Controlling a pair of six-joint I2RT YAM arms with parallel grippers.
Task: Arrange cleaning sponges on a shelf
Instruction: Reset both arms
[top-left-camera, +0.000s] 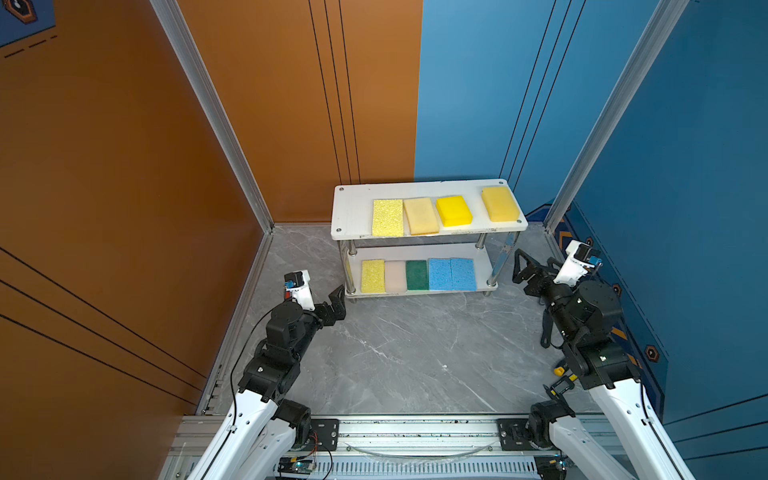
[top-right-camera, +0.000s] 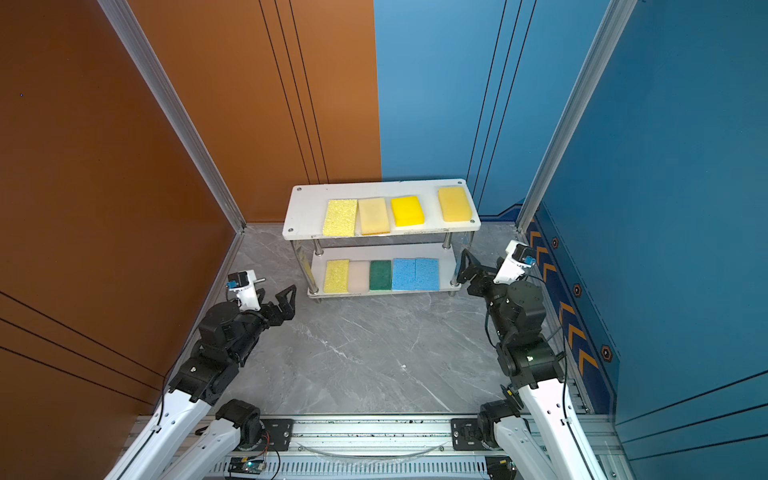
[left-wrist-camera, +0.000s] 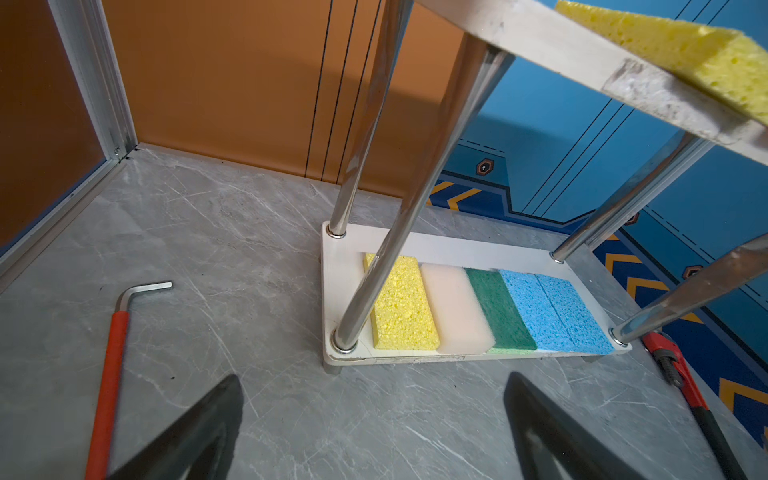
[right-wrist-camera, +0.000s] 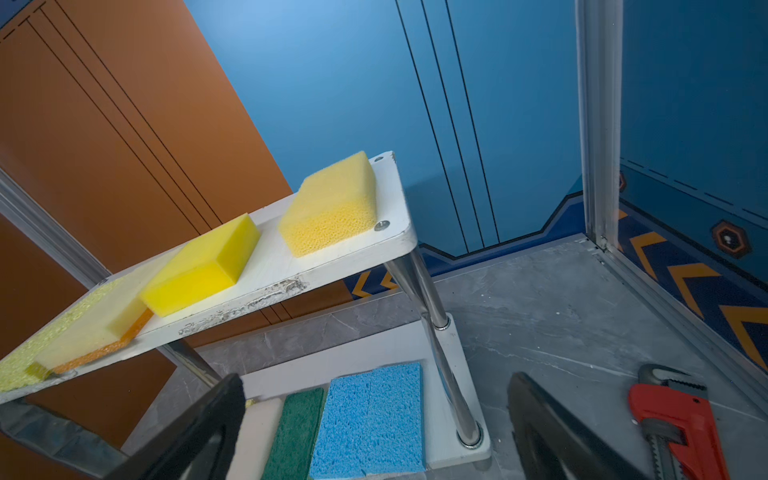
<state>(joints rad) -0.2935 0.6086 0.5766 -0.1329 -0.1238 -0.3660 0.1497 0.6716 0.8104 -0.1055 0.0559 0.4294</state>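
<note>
sponges (top-left-camera: 417, 275): 9, laid flat on shelf (top-left-camera: 353, 224), long axes front-to-back
top board (top-left-camera: 353, 203): 4 yellow-toned, rightmost set apart
bottom board (top-left-camera: 483, 270): 5 in row: 1 pale-yellow, 1 beige, 1 green, 2 blue
shelf: long axis along back wall (top-left-camera: 374, 104)
left gripper (top-left-camera: 337, 303): spread, beside left end
right gripper (top-left-camera: 532, 266): spread, beside right end

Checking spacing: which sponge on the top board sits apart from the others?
The thick golden-yellow foam sponge at the end nearest the right arm; bare white board separates it from the other three sponges, packed together.
</note>
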